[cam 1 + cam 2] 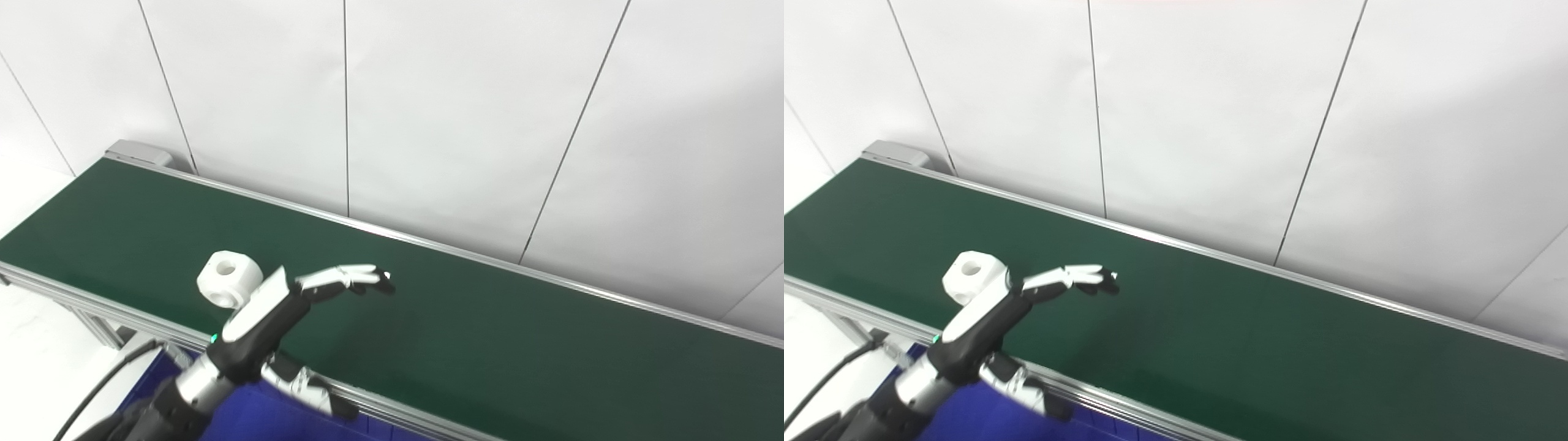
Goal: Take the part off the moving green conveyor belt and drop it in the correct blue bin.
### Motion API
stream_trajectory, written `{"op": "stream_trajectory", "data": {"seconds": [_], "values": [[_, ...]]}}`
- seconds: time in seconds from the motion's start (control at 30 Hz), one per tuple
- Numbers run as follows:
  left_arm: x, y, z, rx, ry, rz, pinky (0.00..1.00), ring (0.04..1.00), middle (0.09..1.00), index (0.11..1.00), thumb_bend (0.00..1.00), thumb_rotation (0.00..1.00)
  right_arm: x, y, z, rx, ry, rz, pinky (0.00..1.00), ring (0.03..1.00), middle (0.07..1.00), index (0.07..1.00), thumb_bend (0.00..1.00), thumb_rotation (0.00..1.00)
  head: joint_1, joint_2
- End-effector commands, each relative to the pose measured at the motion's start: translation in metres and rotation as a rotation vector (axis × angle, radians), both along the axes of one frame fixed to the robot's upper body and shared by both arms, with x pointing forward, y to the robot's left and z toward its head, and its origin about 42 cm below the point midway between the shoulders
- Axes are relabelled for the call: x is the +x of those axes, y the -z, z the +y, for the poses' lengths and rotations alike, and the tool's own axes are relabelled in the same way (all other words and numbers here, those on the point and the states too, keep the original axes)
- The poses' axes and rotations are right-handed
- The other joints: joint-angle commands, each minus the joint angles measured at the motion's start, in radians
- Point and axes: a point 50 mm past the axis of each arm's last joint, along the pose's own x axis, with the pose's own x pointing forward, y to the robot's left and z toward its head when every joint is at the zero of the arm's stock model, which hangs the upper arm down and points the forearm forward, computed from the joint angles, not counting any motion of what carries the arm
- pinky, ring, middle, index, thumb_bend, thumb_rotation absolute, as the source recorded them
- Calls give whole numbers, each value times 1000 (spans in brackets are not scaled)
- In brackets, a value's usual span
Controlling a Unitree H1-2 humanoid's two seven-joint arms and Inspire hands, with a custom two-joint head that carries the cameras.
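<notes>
A white blocky part (229, 278) with a round hole in its top lies on the green conveyor belt (490, 331), near the belt's front edge at the left. My left hand (288, 309) reaches over the belt just right of the part, open, fingers (343, 278) stretched toward the belt's middle and thumb (309, 389) hanging down over the front rail. The back of the hand hides the part's lower right corner; I cannot tell whether they touch. The hand holds nothing. My right hand is out of view.
A blue bin (257, 419) sits below the belt's front rail (392, 413) at the bottom left, partly hidden by my left arm. A white panelled wall (429, 122) rises behind the belt. A black cable (101, 386) hangs at the lower left.
</notes>
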Motion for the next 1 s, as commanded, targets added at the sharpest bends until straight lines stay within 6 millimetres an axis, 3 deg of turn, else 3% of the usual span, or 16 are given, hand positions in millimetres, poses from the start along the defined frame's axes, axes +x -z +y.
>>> {"op": "stream_trajectory", "data": {"seconds": [0.0, 0.13, 0.27, 0.47, 0.67, 0.97], "values": [[17, -10, 8, 68, -16, -24, 715, 804, 860, 809, 720, 431, 4, -8, 1, 37, -3, -69, 922, 908, 927, 995, 886, 354, 9, 3], [46, -12, 27, 133, -65, 27, 702, 816, 884, 820, 678, 236, 5, -9, -1, 47, -4, -72, 947, 922, 940, 1000, 879, 339, 26, 10], [66, -15, 42, 204, -106, 97, 724, 841, 904, 838, 677, 176, 7, -8, -4, 45, -8, -77, 951, 924, 942, 1000, 875, 350, 40, 9], [89, -10, 68, 316, -234, 220, 818, 907, 933, 877, 718, 210, 11, -7, -7, 38, -21, -78, 953, 925, 942, 1000, 871, 363, 49, 7], [110, 3, 93, 392, -323, 322, 873, 945, 951, 899, 799, 165, 13, -5, -10, 45, -13, -75, 967, 931, 943, 1000, 870, 358, 51, 5], [121, 18, 113, 480, -386, 447, 939, 969, 974, 909, 901, 135, 15, -4, -12, 39, -8, -79, 972, 926, 936, 1000, 872, 363, 56, 5]]}}
